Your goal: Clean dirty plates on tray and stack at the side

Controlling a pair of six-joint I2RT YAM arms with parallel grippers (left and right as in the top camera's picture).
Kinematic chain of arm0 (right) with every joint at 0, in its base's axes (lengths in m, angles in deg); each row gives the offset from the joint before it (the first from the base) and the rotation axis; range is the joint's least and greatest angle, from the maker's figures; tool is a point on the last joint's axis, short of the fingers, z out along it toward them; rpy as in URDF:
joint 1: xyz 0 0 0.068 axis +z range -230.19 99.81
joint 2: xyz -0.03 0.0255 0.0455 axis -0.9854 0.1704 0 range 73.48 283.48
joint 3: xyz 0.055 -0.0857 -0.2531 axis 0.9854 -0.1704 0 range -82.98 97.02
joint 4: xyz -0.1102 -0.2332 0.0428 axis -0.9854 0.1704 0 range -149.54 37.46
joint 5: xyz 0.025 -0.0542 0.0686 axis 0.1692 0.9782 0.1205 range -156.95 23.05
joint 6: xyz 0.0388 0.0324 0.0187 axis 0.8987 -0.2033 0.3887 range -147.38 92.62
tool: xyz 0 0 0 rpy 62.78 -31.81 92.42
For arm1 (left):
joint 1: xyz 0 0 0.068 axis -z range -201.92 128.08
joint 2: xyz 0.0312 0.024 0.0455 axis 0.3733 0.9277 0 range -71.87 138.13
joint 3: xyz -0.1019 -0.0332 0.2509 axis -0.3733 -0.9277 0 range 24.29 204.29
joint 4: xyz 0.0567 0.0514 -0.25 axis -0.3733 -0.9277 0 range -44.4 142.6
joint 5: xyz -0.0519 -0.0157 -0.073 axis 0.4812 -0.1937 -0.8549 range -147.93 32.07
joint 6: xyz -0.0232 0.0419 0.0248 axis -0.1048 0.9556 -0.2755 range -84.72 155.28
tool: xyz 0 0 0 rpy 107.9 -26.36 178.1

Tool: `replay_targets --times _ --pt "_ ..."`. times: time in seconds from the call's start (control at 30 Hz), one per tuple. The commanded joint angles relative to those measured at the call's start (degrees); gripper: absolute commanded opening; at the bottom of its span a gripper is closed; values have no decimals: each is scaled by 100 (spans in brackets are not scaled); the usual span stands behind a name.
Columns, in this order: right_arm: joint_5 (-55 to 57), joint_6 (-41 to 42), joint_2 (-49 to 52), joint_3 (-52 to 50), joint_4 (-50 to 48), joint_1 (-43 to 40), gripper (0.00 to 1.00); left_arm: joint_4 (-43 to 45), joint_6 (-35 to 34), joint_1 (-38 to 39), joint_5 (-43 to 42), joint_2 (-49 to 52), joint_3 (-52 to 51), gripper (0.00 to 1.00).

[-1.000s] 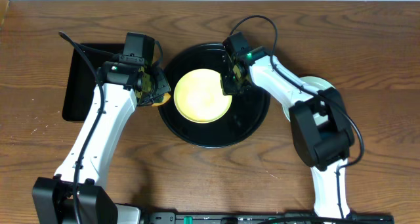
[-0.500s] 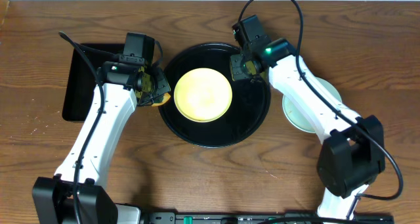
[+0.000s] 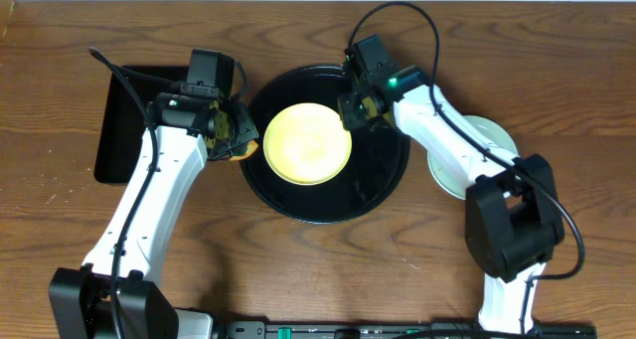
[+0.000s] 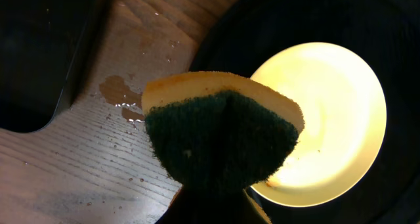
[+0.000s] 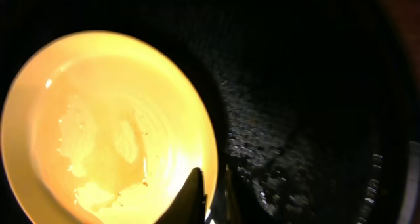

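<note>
The pale yellow plate (image 3: 306,143) lies in the round black tray (image 3: 383,175). In the right wrist view the plate (image 5: 98,132) shows thin wet smears. My right gripper (image 3: 352,115) is at the plate's right rim. Its fingers (image 5: 211,192) are starting to open just above that rim. My left gripper (image 3: 235,135) is just left of the tray and is shut on a yellow sponge with a dark green scouring face (image 4: 223,135). Light blue plates (image 3: 485,140) sit stacked on the table to the right, partly hidden by my right arm.
A rectangular black tray (image 3: 121,130) lies at the far left, behind my left arm. In the left wrist view a wet brown stain (image 4: 118,91) marks the wood between that tray and the round tray.
My right gripper lifted away up and to the right of the plate, then came back down-left toward its right rim. My left arm and the sponge have not moved.
</note>
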Motion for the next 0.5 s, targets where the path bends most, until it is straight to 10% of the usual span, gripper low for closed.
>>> replay_targets --times 0.0,0.47 --pt "-289 -160 302 -55 -37 7 18 -4 59 -26 79 -7 -39 9" --pt "-1102 -247 949 -55 -68 -66 18 17 59 -26 79 -7 -39 9"
